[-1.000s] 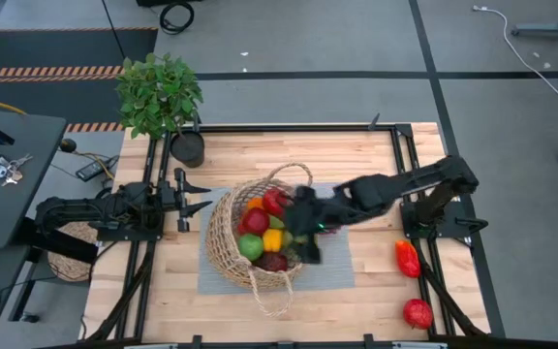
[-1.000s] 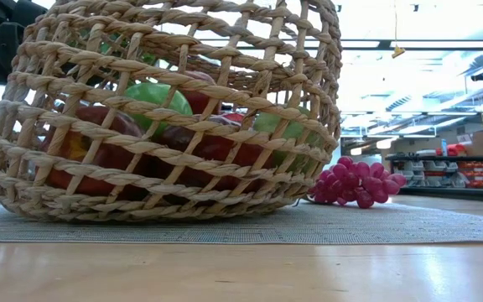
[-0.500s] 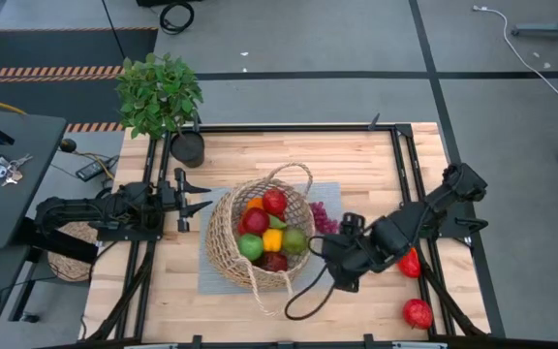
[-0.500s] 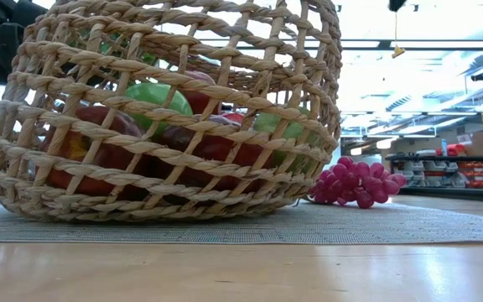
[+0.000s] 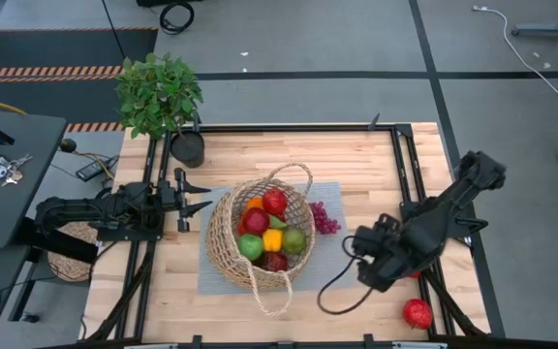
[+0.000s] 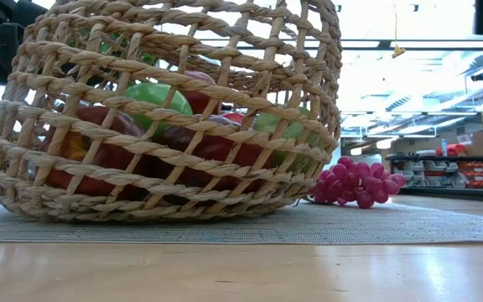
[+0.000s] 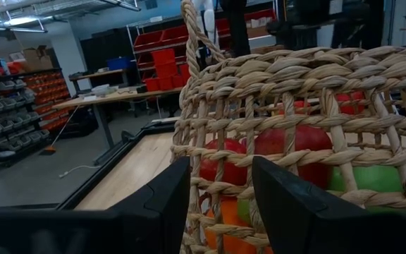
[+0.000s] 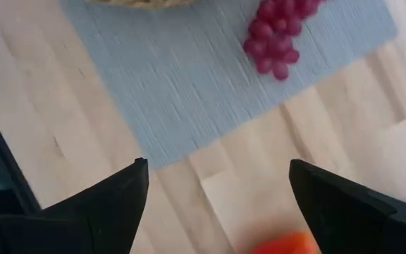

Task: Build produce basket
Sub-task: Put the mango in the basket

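Observation:
The tan wicker basket (image 5: 257,237) stands on a grey-blue mat (image 5: 332,262). It holds red apples, a green apple, an orange, a yellow pepper and a dark plum. Purple grapes (image 5: 324,217) lie on the mat just right of it. My right gripper (image 5: 369,264) hangs open above the mat's right edge, pointing steeply down, with nothing between its fingers (image 8: 111,201). A red pepper (image 8: 287,245) lies just beyond them, mostly under the arm in the high view. A red apple (image 5: 417,312) rests on the wood near the front right. My left gripper (image 5: 201,195) waits open, level, just left of the basket.
A potted plant (image 5: 160,94) stands at the table's far left corner. A black cable loop (image 5: 342,291) hangs from my right arm over the wood right of the basket's near handle (image 5: 271,296). Bare wood lies along the near edge and at the far right.
My right gripper has left the spot over the basket's right rim and swung toward the table's right and near edges, sinking and rolling as it went. It now hangs over the mat's right edge. The basket, its produce and the grapes have stayed put.

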You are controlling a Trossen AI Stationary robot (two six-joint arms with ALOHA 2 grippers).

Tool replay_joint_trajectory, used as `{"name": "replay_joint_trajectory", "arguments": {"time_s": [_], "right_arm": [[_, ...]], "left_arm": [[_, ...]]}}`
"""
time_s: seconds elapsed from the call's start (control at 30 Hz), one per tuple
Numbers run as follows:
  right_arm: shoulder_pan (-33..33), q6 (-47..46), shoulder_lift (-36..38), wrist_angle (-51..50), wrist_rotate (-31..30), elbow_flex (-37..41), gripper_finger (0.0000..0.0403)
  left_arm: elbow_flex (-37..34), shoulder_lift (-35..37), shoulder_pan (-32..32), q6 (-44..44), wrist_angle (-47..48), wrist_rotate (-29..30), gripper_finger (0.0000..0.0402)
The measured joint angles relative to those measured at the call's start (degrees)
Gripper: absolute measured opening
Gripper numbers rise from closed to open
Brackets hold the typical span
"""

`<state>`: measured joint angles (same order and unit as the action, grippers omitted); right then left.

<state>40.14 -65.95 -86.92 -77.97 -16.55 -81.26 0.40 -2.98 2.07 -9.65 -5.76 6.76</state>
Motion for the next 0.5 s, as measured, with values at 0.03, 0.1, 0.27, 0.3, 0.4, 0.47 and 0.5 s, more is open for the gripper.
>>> {"name": "replay_joint_trajectory", "arguments": {"time_s": [0.03, 0.1, 0.27, 0.3, 0.4, 0.47, 0.5], "right_arm": [[0.53, -1.69, 1.79, 0.75, -0.13, 1.87, 0.0346], [1.46, -5.60, 5.10, 1.42, -0.66, 6.00, 0.0345], [2.50, -15.82, 10.62, 1.61, 2.79, 16.77, 0.0351], [2.51, -17.16, 11.18, 1.87, 5.05, 18.67, 0.0354], [2.10, -20.89, 11.78, 3.28, 11.58, 23.46, 0.0364], [1.67, -22.98, 11.70, 4.27, 16.49, 25.93, 0.0371], [1.53, -23.75, 11.55, 4.49, 18.65, 26.87, 0.0373]], "left_arm": [[-0.01, 0.00, 0.00, 0.00, 0.00, 0.01, 0.0160], [0.00, 0.00, 0.00, 0.01, 0.00, 0.01, 0.0160], [-0.01, 0.00, 0.00, 0.01, 0.00, 0.01, 0.0160], [0.00, 0.00, 0.00, 0.00, 0.00, 0.01, 0.0160], [0.00, 0.00, 0.00, 0.01, 0.00, 0.01, 0.0160], [-0.01, 0.00, 0.00, 0.01, 0.00, 0.00, 0.0160], [-0.02, 0.00, 0.00, 0.02, 0.00, 0.00, 0.0160]]}}
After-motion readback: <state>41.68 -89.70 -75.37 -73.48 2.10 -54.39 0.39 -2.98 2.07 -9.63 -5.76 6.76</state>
